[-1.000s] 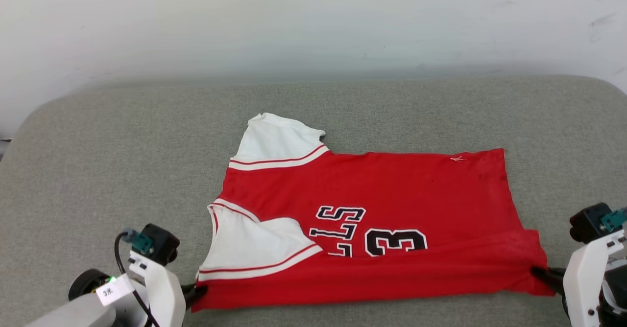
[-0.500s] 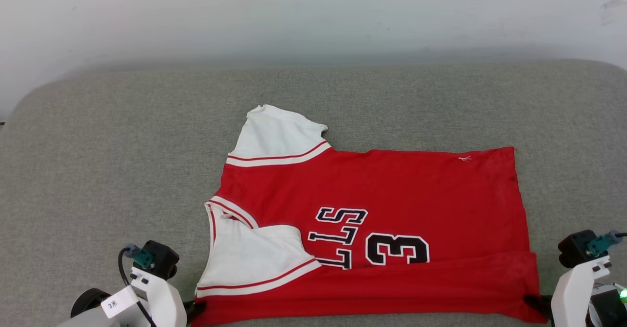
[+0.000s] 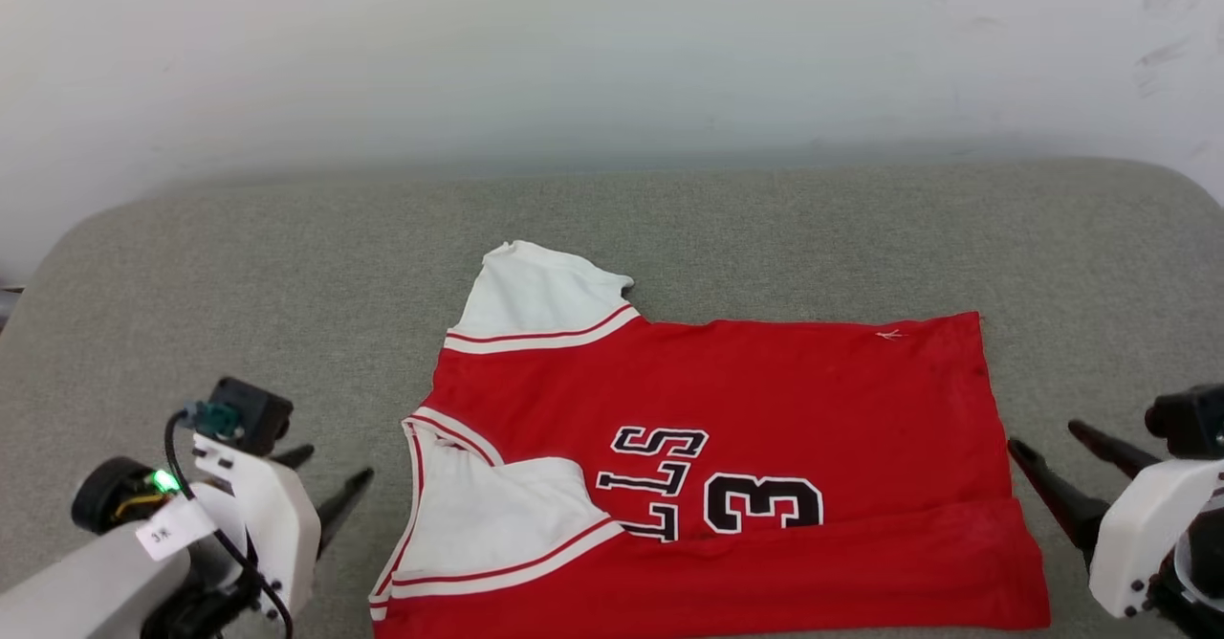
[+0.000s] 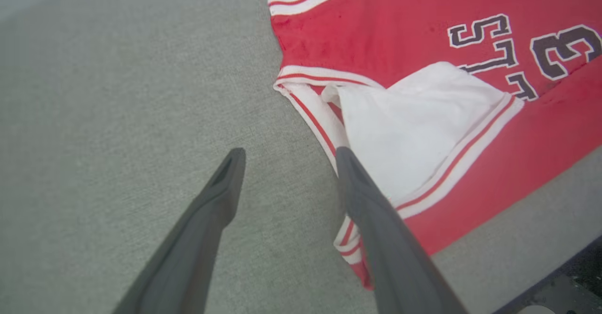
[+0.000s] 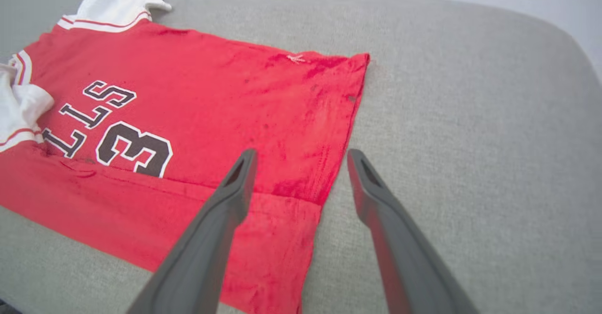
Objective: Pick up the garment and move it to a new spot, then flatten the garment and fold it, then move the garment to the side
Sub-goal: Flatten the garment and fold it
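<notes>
A red number 3 jersey (image 3: pixel 727 400) lies partly folded at lower centre of the frame on a grey cushion (image 3: pixel 191 275). The left gripper (image 3: pixel 335 464), lower left, and right gripper (image 3: pixel 1045 435), lower right, gape wide, holding nothing.

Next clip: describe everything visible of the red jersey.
The jersey is red, soft-looking knit, with white short sleeves, striped trim, black white-outlined lettering and a number 3. It lies mostly flat on the grey cushion, collar toward the robot's left. The near sleeve is folded onto the body, the far sleeve sticks out, and a red band along the near edge is folded over part of the lettering. The left end effector and the right end effector stand open beside it, gripping nothing.
</notes>
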You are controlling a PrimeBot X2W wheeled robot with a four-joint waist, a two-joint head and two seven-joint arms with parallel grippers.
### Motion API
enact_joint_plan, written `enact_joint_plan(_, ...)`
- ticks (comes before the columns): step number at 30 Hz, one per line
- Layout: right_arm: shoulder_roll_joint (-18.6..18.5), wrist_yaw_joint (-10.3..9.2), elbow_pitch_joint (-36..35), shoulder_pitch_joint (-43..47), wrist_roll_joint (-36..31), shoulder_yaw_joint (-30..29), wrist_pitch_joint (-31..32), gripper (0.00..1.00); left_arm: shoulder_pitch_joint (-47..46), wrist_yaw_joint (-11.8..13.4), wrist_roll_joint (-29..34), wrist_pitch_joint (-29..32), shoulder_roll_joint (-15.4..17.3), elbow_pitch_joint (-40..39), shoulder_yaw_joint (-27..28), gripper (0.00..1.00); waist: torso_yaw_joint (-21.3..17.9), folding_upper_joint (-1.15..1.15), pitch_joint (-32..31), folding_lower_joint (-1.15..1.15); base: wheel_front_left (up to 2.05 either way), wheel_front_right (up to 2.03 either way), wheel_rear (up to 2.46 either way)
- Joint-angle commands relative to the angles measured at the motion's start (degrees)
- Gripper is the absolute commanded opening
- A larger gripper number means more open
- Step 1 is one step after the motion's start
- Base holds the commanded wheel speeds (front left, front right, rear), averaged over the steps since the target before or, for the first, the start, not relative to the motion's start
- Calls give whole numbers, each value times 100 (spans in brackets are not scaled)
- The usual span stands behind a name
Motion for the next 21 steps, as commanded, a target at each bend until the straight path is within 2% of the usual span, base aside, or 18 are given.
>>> enact_joint_plan(1, 131, -5, -112, 12, -181, -149, -205, 100, -175, 79, 148, -112, 42, -4, 62, 100, -45, 0, 6, 0, 0, 0, 0)
enact_joint_plan(9, 1006, -5, -946, 105, -1225, -1032, -1000, 100, -1153, 121, 498, -423, -103, 209, 477, 100, -287, 0, 331, 0, 0, 0, 0)
enact_joint_plan(14, 1588, -5, -1584, 241, -1718, -1445, -1244, 100, -1833, -45, 636, -290, -198, 452, 606, 100, -488, 0, 739, 0, 0, 0, 0)
enact_joint_plan(17, 1848, -5, -1930, 291, -1957, -1557, -1269, 100, -2259, -189, 680, -105, -287, 666, 670, 100, -610, 0, 1044, 0, 0, 0, 0)
enact_joint_plan(21, 2067, -5, -2250, 278, -2159, -1585, -1240, 100, -2796, -363, 435, 362, -425, 1020, 803, 100, -764, 0, 1445, 0, 0, 0, 0)
